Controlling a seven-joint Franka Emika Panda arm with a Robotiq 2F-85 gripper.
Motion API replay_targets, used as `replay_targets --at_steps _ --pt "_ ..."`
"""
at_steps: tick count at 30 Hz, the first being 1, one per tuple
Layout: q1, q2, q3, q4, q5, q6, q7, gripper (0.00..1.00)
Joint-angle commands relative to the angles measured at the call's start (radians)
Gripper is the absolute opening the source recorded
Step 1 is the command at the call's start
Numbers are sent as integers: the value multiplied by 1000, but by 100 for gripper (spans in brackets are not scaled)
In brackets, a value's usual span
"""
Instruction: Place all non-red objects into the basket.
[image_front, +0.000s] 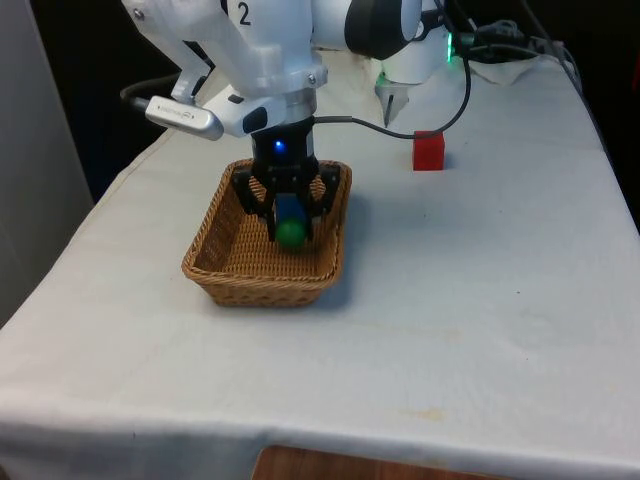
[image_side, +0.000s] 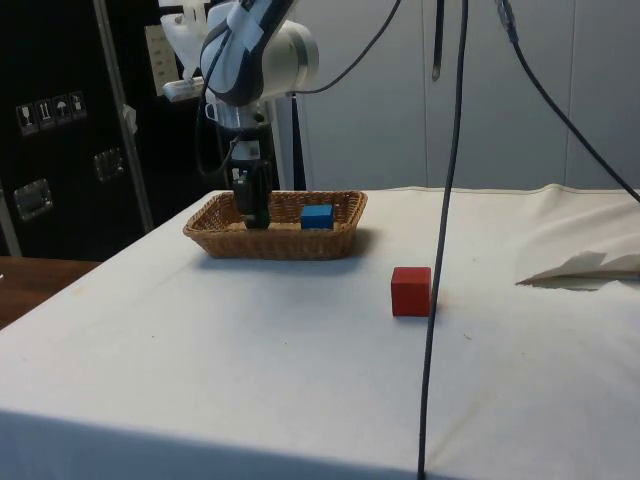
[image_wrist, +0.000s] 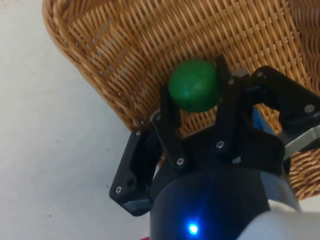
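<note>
White cloth is covering the table, and its bare front part is lying closest to the front camera. Farther back, a woven basket is sitting on the cloth, toward the front view's left.

The black gripper is hanging down inside the basket. Its two fingers are squeezing a green ball between them, so the jaws are closed only as far as the ball lets them. In the wrist view the green ball is sitting between the fingers, with the basket's floor behind it. I cannot tell if the ball is touching the basket floor.

A blue block is lying in the basket too. In the side view it is sitting just beside the gripper, and the basket is holding both.

A red block is sitting on the cloth outside the basket, well apart from it, toward the front view's right. In the side view the red block is closer to the camera than the basket.
</note>
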Motion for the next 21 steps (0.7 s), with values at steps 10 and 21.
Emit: replay_targets --at_steps 10,21 --pt "-1 4 0 3 1 1 0 87" --pt "6 -25 -7 -1 -7 -19 5 100"
